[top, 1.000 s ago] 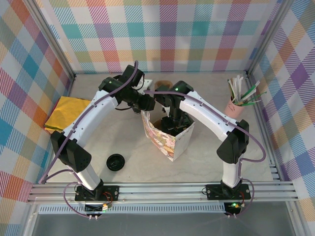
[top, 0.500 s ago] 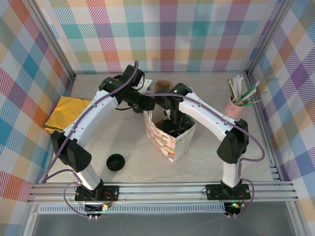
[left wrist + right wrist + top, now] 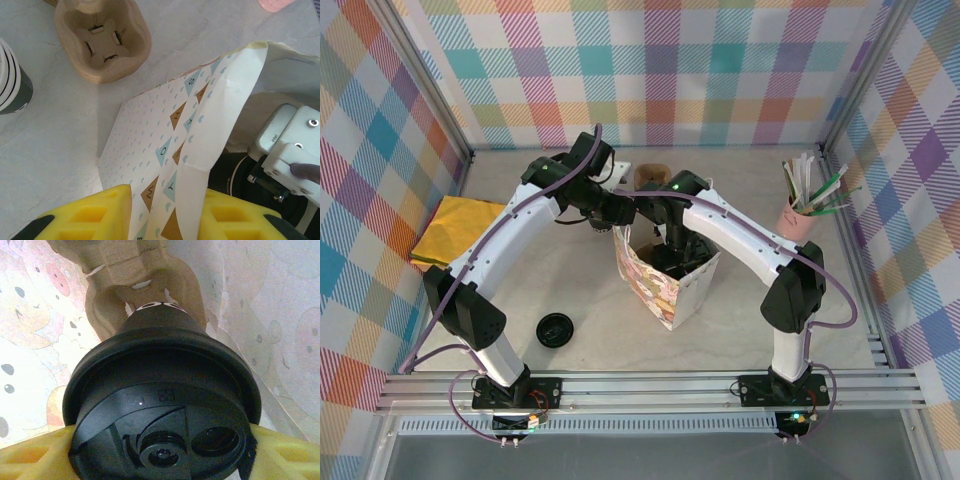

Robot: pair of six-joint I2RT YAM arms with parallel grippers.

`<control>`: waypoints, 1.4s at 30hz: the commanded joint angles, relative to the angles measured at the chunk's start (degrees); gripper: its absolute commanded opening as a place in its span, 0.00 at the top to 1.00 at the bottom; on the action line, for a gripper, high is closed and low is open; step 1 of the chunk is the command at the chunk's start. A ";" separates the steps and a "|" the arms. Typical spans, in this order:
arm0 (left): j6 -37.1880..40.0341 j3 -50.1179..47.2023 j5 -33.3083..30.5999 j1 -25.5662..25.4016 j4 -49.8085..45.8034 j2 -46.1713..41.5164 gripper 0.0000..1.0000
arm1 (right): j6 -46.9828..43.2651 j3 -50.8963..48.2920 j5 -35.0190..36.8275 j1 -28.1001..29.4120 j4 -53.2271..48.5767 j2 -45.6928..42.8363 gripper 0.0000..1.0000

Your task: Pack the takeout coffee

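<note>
Plaid walls on all sides, pale marbled bench (image 3: 595,345) below.

- Left edge: a yellow cloth (image 3: 455,232), well apart from the work.
- Nearer, left of centre: a loose black lid (image 3: 555,329) lies flat. It is not part of the job.
- Left hand (image 3: 165,212): pinched narrow on the far rim of the paper bag (image 3: 665,285), propping the mouth open.
- Beyond that rim, a spare carrier (image 3: 102,37) sits empty on the bench.
- Right hand (image 3: 160,455): down inside the bag, clamped on the takeout coffee (image 3: 162,390) at its lid. The cup is upright over a cardboard carrier (image 3: 125,275) on the bag floor.
- Progress, as I judge it: packing is nearly done. I cannot tell whether the cup is seated. Release and withdrawal are left.
- Obstruction: the bag walls crowd close on both sides of my hand.
- Right edge: a pink cup of stirrers (image 3: 798,212), well apart.
</note>
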 commanded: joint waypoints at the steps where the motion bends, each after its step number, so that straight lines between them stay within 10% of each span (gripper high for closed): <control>1: 0.10 -0.20 -0.62 -0.44 -1.10 -0.47 0.66 | -0.72 -0.67 0.69 -0.31 -8.05 -1.26 0.29; 42: -0.56 -1.08 -0.90 -0.44 -1.46 -1.30 0.66 | -0.81 2.29 3.07 -1.28 -7.20 0.40 0.29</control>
